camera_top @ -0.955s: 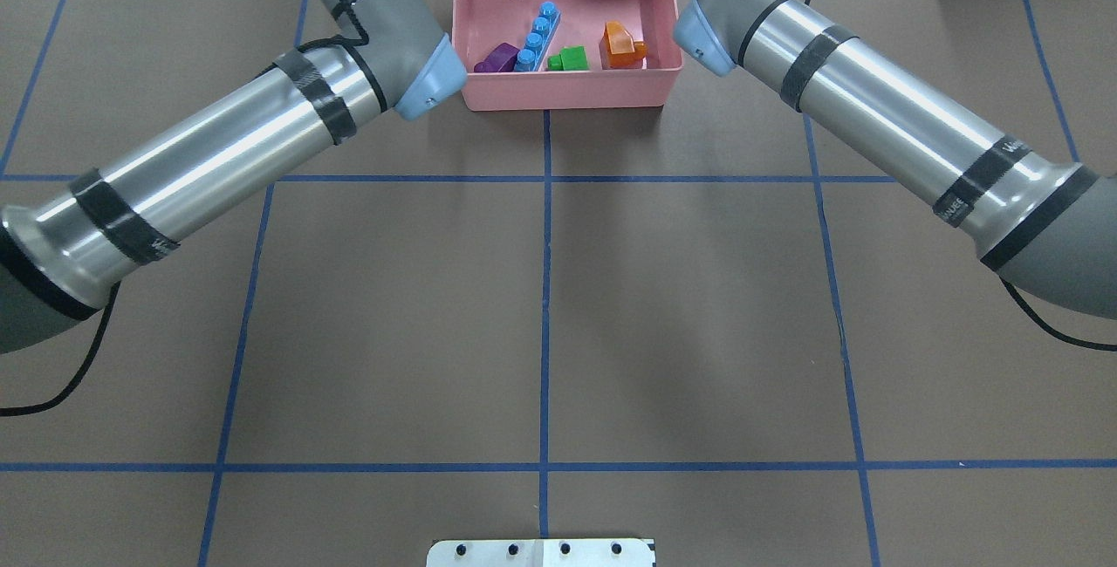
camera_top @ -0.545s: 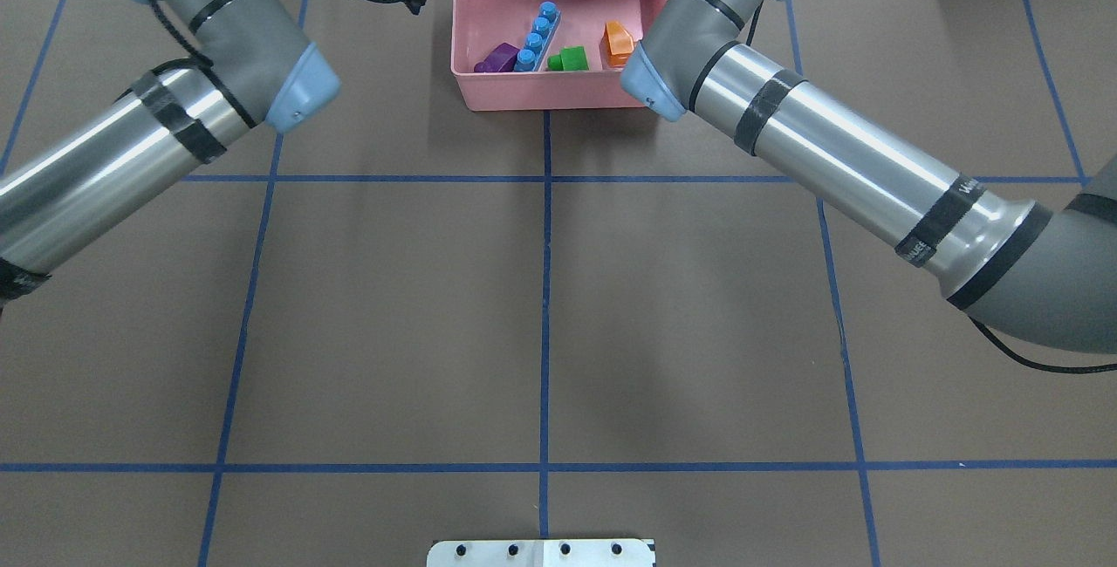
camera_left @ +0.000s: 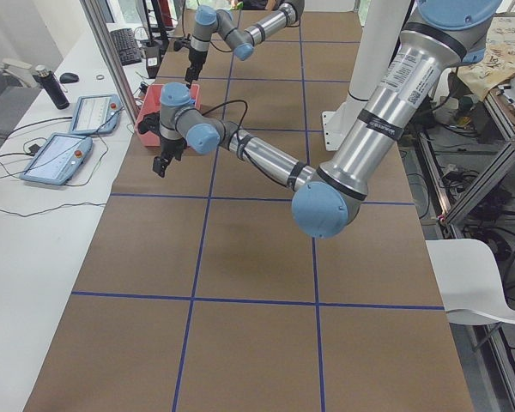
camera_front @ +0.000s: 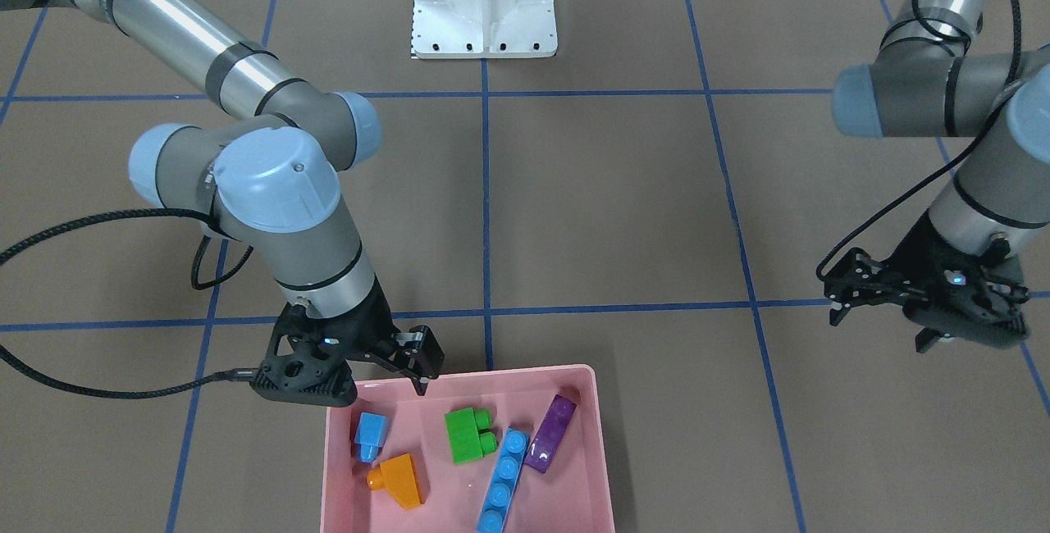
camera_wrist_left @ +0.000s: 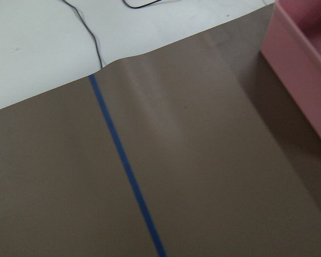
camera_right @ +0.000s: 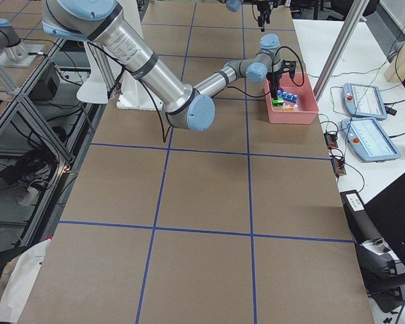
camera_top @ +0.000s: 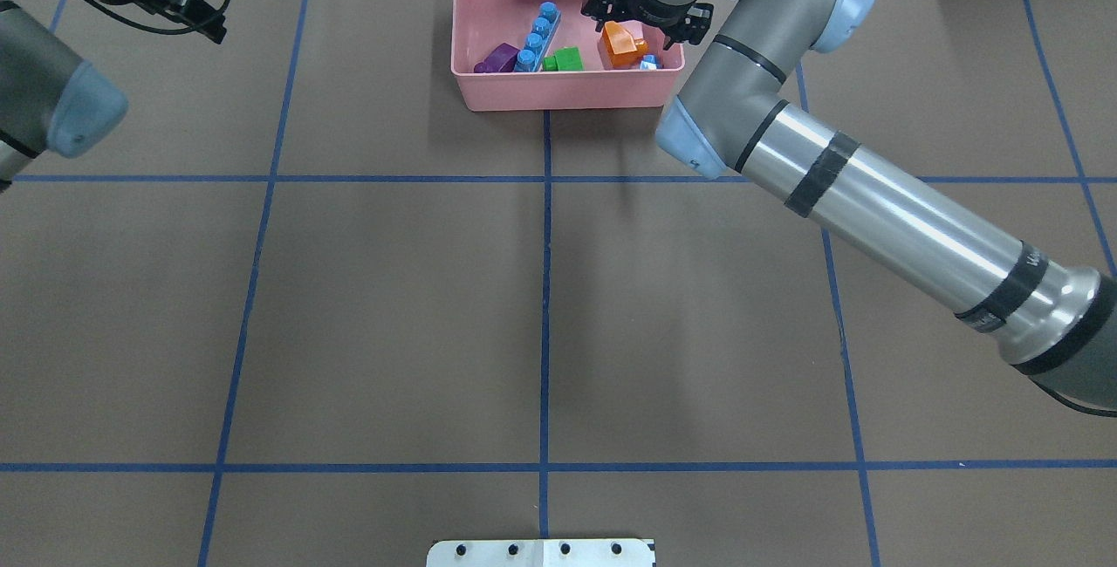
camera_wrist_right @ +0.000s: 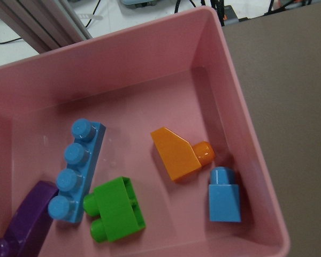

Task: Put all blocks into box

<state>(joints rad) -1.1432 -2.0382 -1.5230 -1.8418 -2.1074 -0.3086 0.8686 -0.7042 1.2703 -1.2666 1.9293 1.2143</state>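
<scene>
The pink box (camera_top: 567, 92) stands at the table's far edge. All five blocks lie in it: long blue (camera_wrist_right: 77, 171), small blue (camera_wrist_right: 224, 195), orange (camera_wrist_right: 176, 155), green (camera_wrist_right: 117, 211) and purple (camera_wrist_right: 21, 225). In the front-facing view the small blue block (camera_front: 372, 435) lies next to the orange one (camera_front: 399, 480). My right gripper (camera_front: 373, 381) hangs open and empty just above the box's rim (camera_front: 492, 373), over the small blue block's end. My left gripper (camera_front: 878, 320) is open and empty, well off to the box's side above bare table.
A white metal base plate (camera_front: 484, 8) is bolted at the robot's side of the table. Blue tape lines cross the brown mat. Operator tablets (camera_right: 368, 121) lie on the white bench beyond the box. The left wrist view shows the box's wall (camera_wrist_left: 305, 59).
My right gripper came over the box and let go of the small blue block, which now lies in the box. My left arm swung away from the box toward its own side.
</scene>
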